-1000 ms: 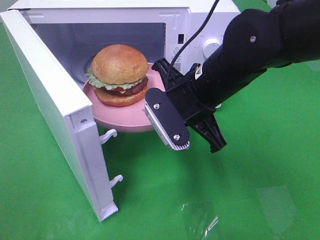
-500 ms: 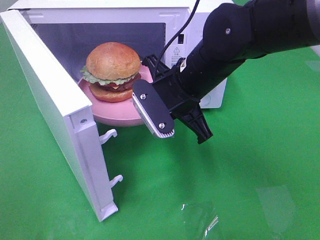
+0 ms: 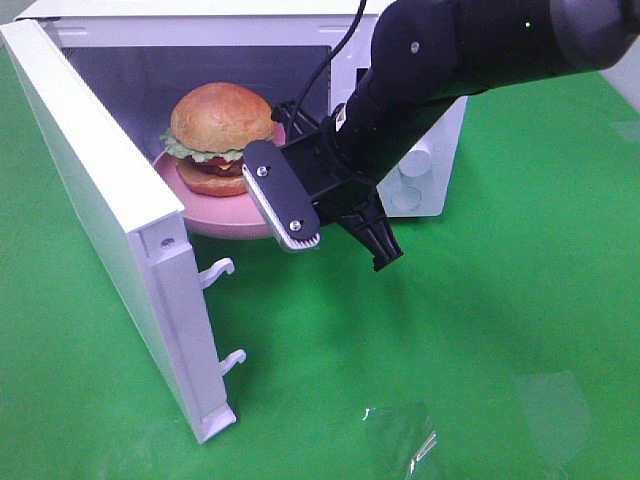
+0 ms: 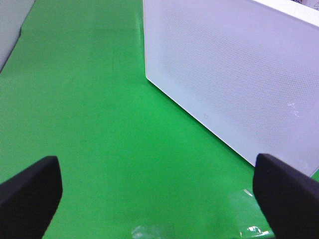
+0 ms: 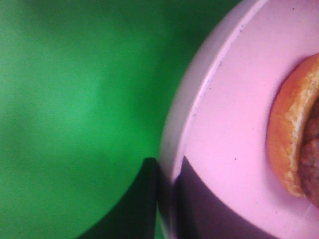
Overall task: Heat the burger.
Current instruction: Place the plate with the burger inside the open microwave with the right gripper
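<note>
We see the right pincer (image 5: 167, 196) clamped on the rim of the pink plate (image 3: 215, 212), one finger above it and one below. The burger (image 3: 222, 122) sits on that plate in the mouth of the microwave (image 3: 200, 12) (its door (image 3: 100, 200) swung wide), with the plate's near edge jutting out over the green surface (image 3: 500, 350). The left pincer (image 4: 158, 199) hangs spread wide above the surface, gripping nothing, near a white perforated panel (image 4: 239, 64).
</note>
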Controlling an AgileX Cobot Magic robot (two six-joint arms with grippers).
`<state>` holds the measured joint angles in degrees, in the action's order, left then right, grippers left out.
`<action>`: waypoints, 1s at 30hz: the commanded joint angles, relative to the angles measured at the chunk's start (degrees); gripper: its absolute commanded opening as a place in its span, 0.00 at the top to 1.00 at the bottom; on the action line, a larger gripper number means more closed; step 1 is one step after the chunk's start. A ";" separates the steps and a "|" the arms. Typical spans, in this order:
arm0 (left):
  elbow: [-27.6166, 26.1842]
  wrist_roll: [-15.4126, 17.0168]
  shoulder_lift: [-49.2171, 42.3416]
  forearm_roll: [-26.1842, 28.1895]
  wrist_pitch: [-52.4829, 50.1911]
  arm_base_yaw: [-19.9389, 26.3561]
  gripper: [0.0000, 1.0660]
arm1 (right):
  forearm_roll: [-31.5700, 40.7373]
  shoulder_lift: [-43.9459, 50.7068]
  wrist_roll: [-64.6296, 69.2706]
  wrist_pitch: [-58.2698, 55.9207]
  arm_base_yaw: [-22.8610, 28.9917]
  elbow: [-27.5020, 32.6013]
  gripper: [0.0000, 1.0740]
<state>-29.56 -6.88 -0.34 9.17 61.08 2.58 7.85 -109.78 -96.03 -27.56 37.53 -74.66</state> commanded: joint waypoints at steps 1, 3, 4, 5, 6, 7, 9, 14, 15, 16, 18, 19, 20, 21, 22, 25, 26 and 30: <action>-0.06 0.00 -0.92 0.06 0.00 -0.34 0.10 | -0.92 0.23 2.23 2.23 -0.06 -1.66 1.00; -0.06 0.00 -0.92 0.06 0.00 -0.34 0.10 | -1.78 -0.34 3.67 2.06 -0.06 -2.69 1.00; -0.06 0.00 -0.92 0.06 0.00 -0.34 0.10 | -1.78 -0.92 3.90 1.15 -0.06 -3.90 1.00; -0.06 0.00 -0.92 0.06 0.00 -0.34 0.10 | -1.78 -1.66 3.90 0.34 -0.06 -4.98 1.00; -0.06 0.00 -0.92 0.06 0.00 -0.34 0.10 | -1.78 -1.66 3.90 0.34 -0.06 -4.98 1.00; -0.06 0.00 -0.92 0.06 0.00 -0.34 0.10 | -1.78 -1.95 3.90 -0.06 -0.06 -5.56 1.00; -0.06 0.00 -0.92 0.06 0.00 -0.34 0.10 | -1.66 -2.81 3.90 -0.34 -0.06 -6.65 1.00; -0.06 0.00 -0.92 0.06 0.00 -0.34 0.10 | -1.55 -4.30 3.90 -0.34 -0.06 -8.42 1.00; -0.06 0.00 -0.92 0.06 0.00 -0.34 0.10 | -1.55 -4.30 3.90 -0.34 -0.06 -8.42 1.00; -0.06 0.00 -0.92 0.06 0.00 -0.34 0.10 | -1.55 -4.87 3.84 -0.34 -0.06 -9.22 1.00; -0.06 0.00 -0.92 0.06 0.00 -0.34 0.10 | -1.55 -5.33 3.84 -0.40 -0.06 -9.85 1.00; -0.06 0.00 -0.92 0.06 0.00 -0.34 0.10 | -1.55 -5.84 3.90 -0.46 -0.06 -10.60 1.00; -0.06 0.00 -0.92 0.06 0.00 -0.34 0.10 | -1.55 -5.84 3.90 -0.46 -0.06 -10.60 1.00; -0.06 0.00 -0.92 0.06 0.00 -0.34 0.10 | -1.60 -6.25 3.90 -0.46 -0.06 -11.06 1.00; -0.06 0.00 -0.92 0.06 0.00 -0.34 0.10 | -1.60 -6.93 4.07 -0.74 -0.06 -11.75 1.00; -0.06 0.00 -0.92 0.06 0.00 -0.34 0.10 | -1.60 -7.56 4.64 -0.86 -0.06 -12.32 1.00; -0.06 0.00 -0.92 0.06 0.00 -0.34 0.10 | -1.60 -8.25 4.76 -0.97 -0.06 -12.89 1.00; -0.06 0.00 -0.92 0.06 0.00 -0.34 0.10 | -1.83 -9.00 5.61 -1.20 -0.06 -14.04 1.00</action>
<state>-29.56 -6.88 -0.34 9.17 61.08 2.58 6.02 -119.40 -90.81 -31.91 37.53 -87.55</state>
